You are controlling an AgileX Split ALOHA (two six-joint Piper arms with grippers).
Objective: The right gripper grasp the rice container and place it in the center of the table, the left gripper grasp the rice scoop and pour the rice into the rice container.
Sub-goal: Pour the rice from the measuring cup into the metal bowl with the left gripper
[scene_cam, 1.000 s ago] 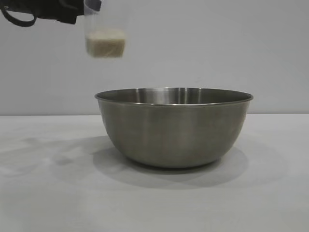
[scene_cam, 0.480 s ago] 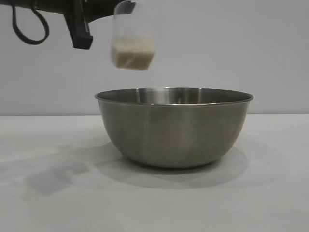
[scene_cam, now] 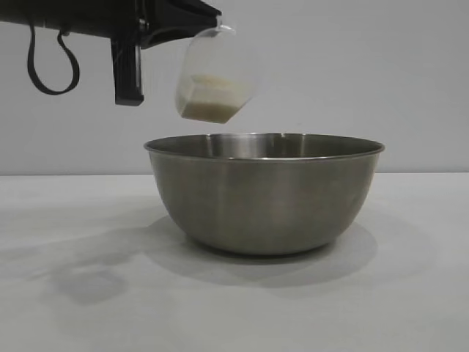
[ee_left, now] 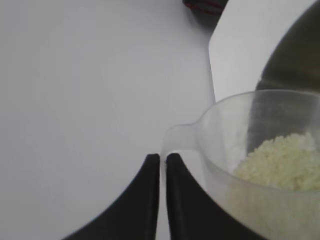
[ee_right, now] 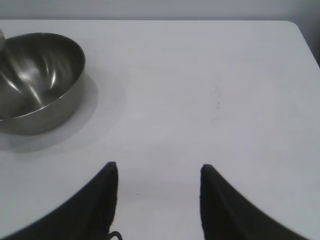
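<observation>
You're holding scoop (scene_cam: 214, 77) in left gripper (ee_left: 163, 159), fingers pinched tight on its small handle, so cup hangs free for tipping. Scoop is hovering above bowl (scene_cam: 264, 192) near its left rim, tilting slightly toward the middle; rice (scene_cam: 211, 97) is staying heaped low inside, none spilling yet. Bowl is sitting on table (scene_cam: 66, 293), mouth up, ready for pour. Right gripper (ee_right: 159, 172) is idling well apart from bowl, fingers spread, holding nothing, giving you room.

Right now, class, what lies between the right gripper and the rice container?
The bowl and bare table separate the right gripper from the rice container, as the right wrist view shows.
</observation>
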